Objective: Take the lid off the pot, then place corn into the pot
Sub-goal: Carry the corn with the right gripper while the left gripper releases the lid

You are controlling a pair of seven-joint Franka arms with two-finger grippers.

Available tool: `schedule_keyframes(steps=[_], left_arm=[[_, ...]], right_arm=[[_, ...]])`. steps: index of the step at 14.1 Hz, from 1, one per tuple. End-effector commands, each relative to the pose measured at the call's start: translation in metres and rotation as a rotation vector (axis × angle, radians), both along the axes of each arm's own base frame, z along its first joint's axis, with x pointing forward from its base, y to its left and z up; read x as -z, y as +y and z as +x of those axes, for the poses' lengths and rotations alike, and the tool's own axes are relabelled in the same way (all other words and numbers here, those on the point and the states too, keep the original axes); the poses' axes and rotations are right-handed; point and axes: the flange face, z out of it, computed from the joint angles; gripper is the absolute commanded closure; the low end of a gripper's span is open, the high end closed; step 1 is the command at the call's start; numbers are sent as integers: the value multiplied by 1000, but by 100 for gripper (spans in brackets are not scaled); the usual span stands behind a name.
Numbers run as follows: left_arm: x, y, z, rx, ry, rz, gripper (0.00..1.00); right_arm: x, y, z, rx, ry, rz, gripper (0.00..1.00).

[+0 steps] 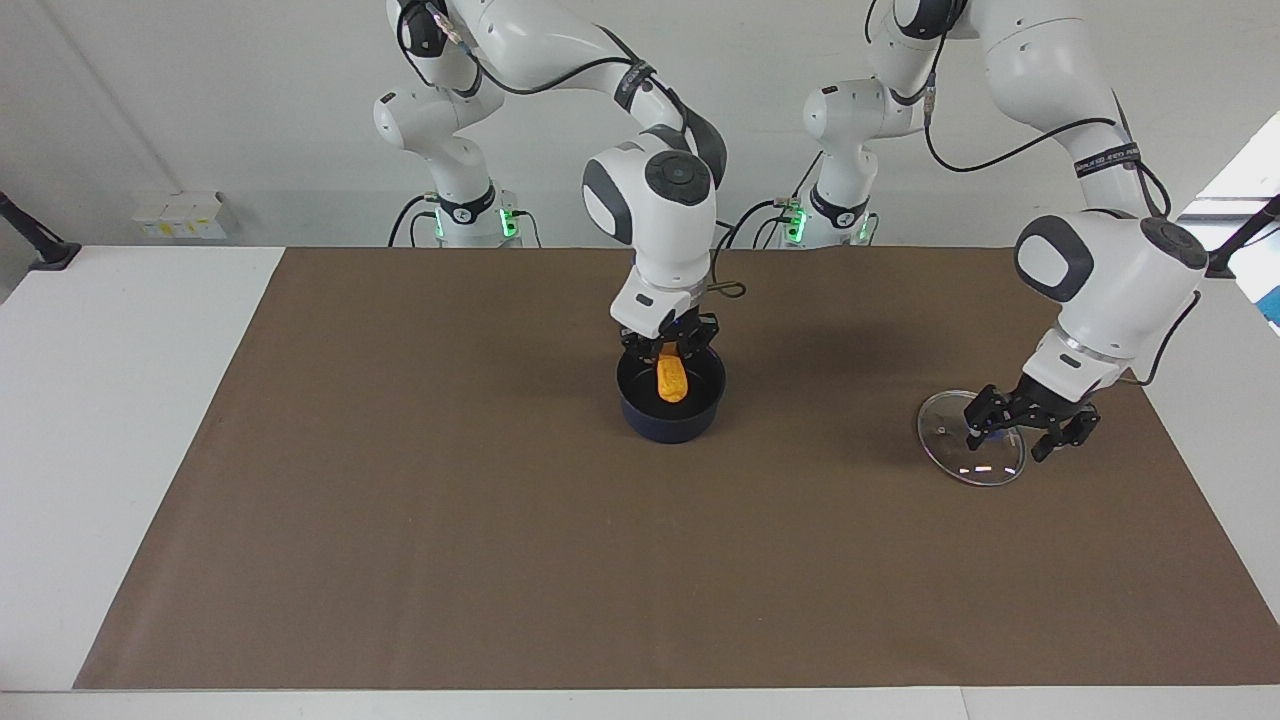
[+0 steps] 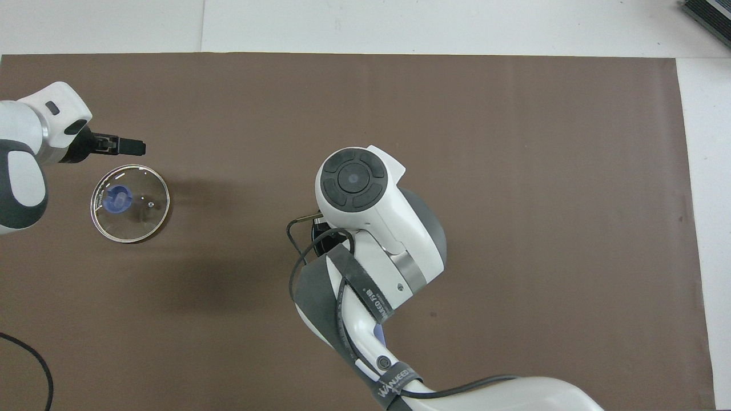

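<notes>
A brown mat [image 1: 400, 520] is covering most of the white tabletop [image 1: 110, 400] — a small pale box is sitting against the wall.

bright, even light | soft shadows on mat [image 1: 400, 500] | sharp focus

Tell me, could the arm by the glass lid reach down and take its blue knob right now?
Probably yes. The left claw hangs open just above the lid, which lies flat on the mat with nothing on or beside it. The right claw is busy over the pot, well clear of it.

Right gripper [image 1: 668, 349] holds corn [image 1: 672, 381] inside pot [image 1: 671, 404].
</notes>
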Motion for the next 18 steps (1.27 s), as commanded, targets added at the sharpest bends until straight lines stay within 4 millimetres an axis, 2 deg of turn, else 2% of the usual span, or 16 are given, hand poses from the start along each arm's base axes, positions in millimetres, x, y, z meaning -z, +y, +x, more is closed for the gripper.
schedule_keyframes(steps=[1,3,6,8,10,13,16,18], left_arm=[[-35,-25,5,-90,61,42,0],[-56,-46,5,-121,92,99,0],[-90,-48,-5,-121,123,112,0],[-114,-47,-20,-121,133,113,0],[-131,-38,-38,-132,157,116,0],[-146,-34,-61,-152,161,109,0],[-152,-24,-84,-166,172,107,0],[-164,-24,-97,-154,198,105,0]], right_arm=[[8,-1,4,-17,-29,-11,100],[20,-1,1,-23,-28,-10,100],[37,-2,-10,-34,-25,-11,100],[37,-3,-12,-37,-23,-12,100],[40,-5,-15,-56,-16,-17,100],[41,-6,-16,-64,-13,-18,100],[52,-13,-23,-83,-44,4,100],[53,-14,-23,-91,-45,6,100]])
